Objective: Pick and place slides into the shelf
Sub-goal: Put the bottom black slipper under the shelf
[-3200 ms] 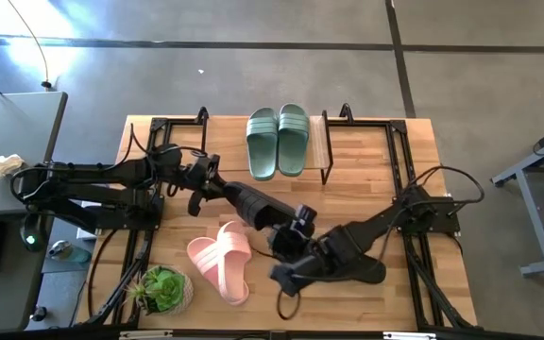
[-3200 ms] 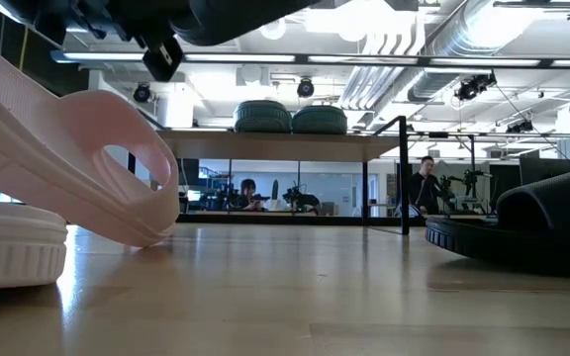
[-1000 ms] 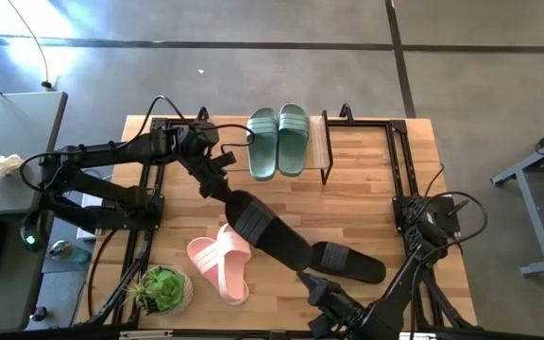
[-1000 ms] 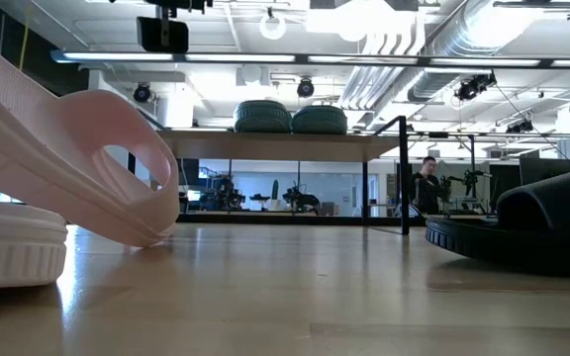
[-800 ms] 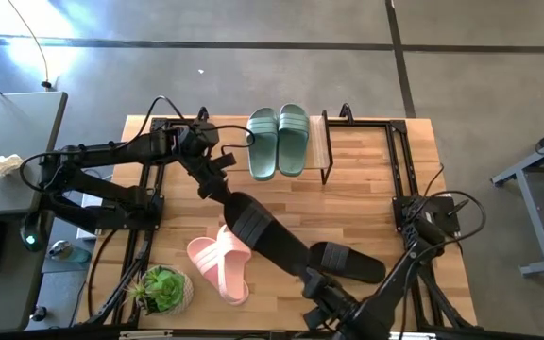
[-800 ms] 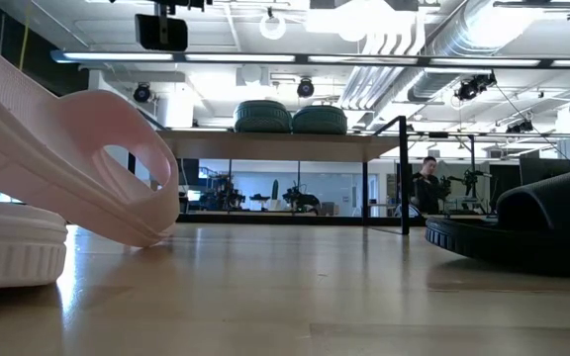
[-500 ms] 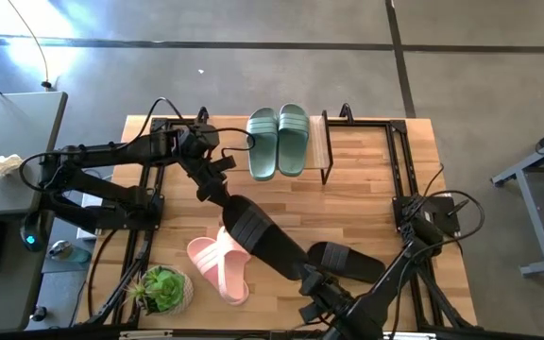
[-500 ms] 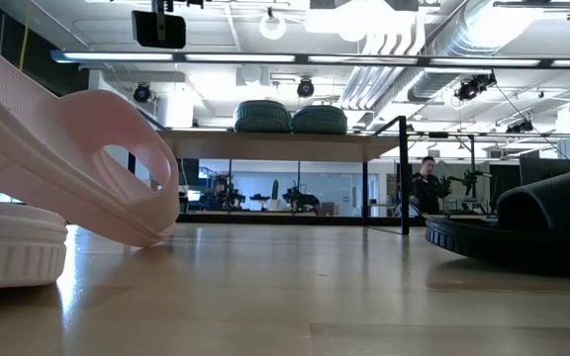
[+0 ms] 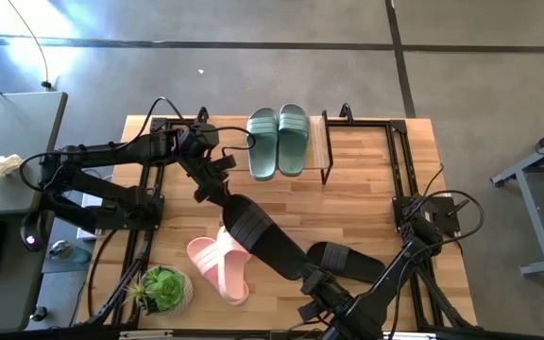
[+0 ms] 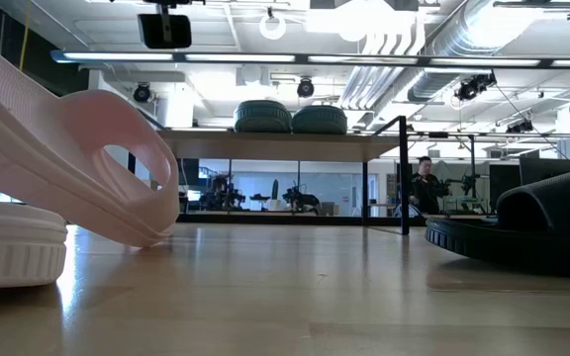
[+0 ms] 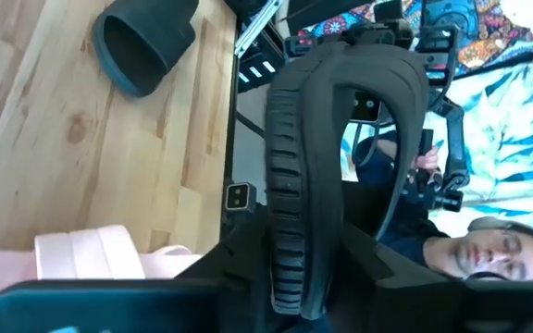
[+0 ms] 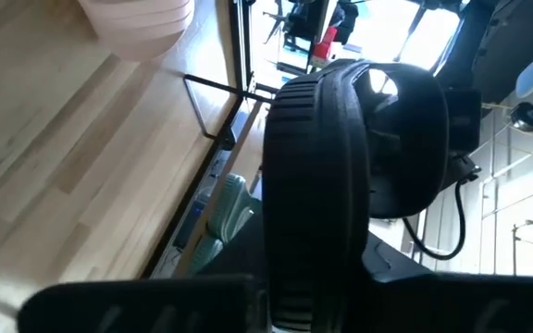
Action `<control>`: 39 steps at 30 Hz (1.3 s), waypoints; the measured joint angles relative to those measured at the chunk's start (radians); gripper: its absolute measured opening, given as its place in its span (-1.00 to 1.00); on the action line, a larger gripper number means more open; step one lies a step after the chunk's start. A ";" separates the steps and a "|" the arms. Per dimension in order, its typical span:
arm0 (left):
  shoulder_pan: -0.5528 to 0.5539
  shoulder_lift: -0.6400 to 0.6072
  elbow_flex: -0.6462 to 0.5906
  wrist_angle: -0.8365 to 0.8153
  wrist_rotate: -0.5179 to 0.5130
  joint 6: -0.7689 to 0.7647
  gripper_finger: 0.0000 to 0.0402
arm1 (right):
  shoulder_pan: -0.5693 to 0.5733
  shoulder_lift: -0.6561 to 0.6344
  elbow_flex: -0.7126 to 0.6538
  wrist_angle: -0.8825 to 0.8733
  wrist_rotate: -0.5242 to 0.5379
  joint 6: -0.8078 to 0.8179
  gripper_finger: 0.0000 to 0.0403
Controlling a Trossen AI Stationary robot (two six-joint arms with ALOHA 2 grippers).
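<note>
No lettering is showing anywhere. The left gripper point(image 9: 217, 194) and right gripper point(image 9: 312, 280) are each clamping their jaws on an end of one black slide point(image 9: 264, 238), hanging lengthwise on a diagonal above the worktop point(image 9: 366, 179). The green slides point(image 9: 278, 140) are sitting on the shelf point(image 9: 326, 148), toes pointing away from it.

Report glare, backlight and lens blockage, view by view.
High view: sun glare on the grey concrete floor. Low view: white ceiling lamps flare; the light pink slide sandal looms at left. Left wrist view: the black ribbed slide sandal blocks the centre. Right wrist view: likewise, backlit by bright windows.
</note>
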 joint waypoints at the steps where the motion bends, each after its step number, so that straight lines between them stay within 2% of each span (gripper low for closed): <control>1: 0.000 0.000 0.000 0.002 0.000 0.017 -0.59 | 0.000 0.000 0.000 0.000 0.000 0.004 -0.82; 10: 0.000 0.000 0.000 0.022 -0.026 0.288 -0.20 | 0.013 -0.001 0.000 0.001 -0.034 0.216 -0.82; 17: 0.002 0.000 -0.001 0.068 -0.028 0.355 -0.03 | 0.028 -0.002 0.000 0.001 -0.243 0.430 -0.82; 19: 0.002 -0.002 -0.001 0.069 -0.024 0.370 -0.01 | 0.031 -0.002 0.000 0.002 -0.352 0.464 -0.82; 21: 0.001 -0.001 -0.001 0.065 -0.025 0.376 0.00 | 0.036 0.000 -0.001 0.002 -0.410 0.485 -0.82; 26: 0.001 -0.001 -0.001 0.064 -0.026 0.362 0.01 | 0.031 -0.002 -0.006 0.002 -0.416 0.668 -0.82; 29: -0.014 -0.001 -0.001 0.064 -0.027 0.356 0.01 | 0.005 -0.003 -0.029 0.002 -0.403 0.719 -0.82; 35: -0.099 -0.001 -0.001 0.063 -0.020 0.365 -0.03 | -0.084 -0.002 -0.170 0.002 -0.420 0.786 -0.82; 39: -0.180 -0.001 -0.001 0.063 -0.019 0.386 -0.06 | -0.135 -0.002 -0.277 0.004 -0.354 0.862 -0.82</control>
